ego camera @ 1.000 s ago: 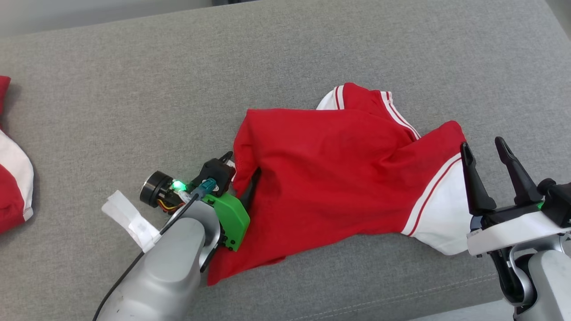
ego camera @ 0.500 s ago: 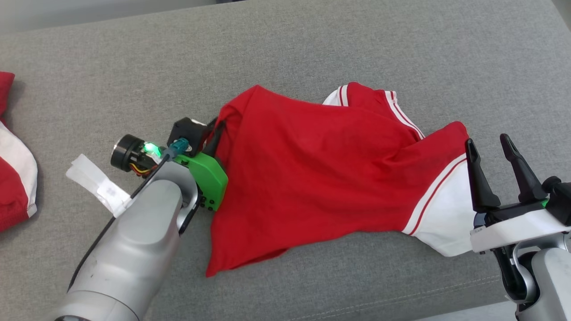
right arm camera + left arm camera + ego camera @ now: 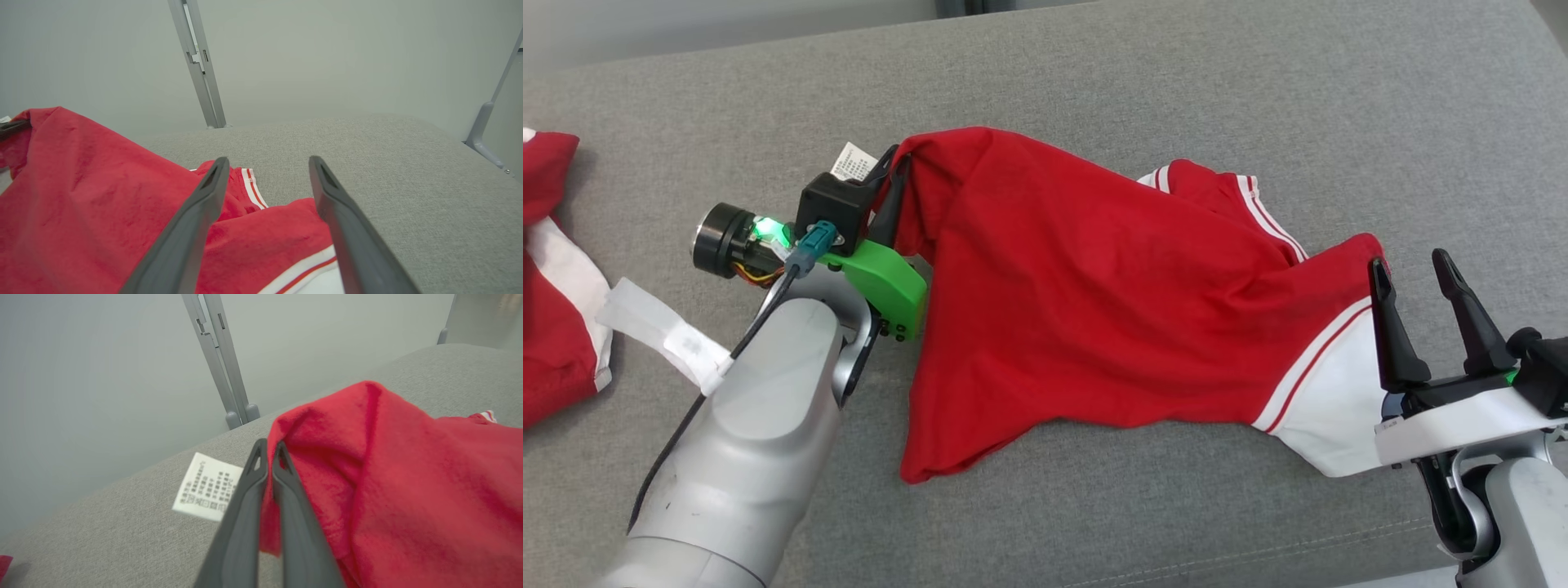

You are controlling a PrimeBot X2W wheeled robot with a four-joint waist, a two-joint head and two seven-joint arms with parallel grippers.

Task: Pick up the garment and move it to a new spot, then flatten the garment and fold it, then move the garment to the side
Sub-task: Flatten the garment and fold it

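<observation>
In the head view, the garment [image 3: 1111, 310] is spread across the middle of the grey cushion [image 3: 1094, 73], its white-trimmed end reaching the lower right. Its upper-left corner is drawn up into a peak where it is pinched by the left claw [image 3: 892, 159], with a white label [image 3: 854, 162] hanging just beside the fingers. The right claw [image 3: 1409, 265] is held with its jaws wide apart at the lower right, just over the white trim, and nothing is gripped by it. A second garment [image 3: 551, 269] lies at the left edge, well apart. In the left wrist view, the left claw [image 3: 270, 447] is seen pressed together on a fold of red cloth at centre frame. In the right wrist view, cloth is seen beneath and between the parted fingers of the right claw [image 3: 269, 161], which are holding nothing. The first step, picking up and moving, is judged to be in hand. Laying the raised corner down and letting it go are called for next, perhaps with a second hold taken at the trim. No container is involved, as the garment rests directly on the cushion.
</observation>
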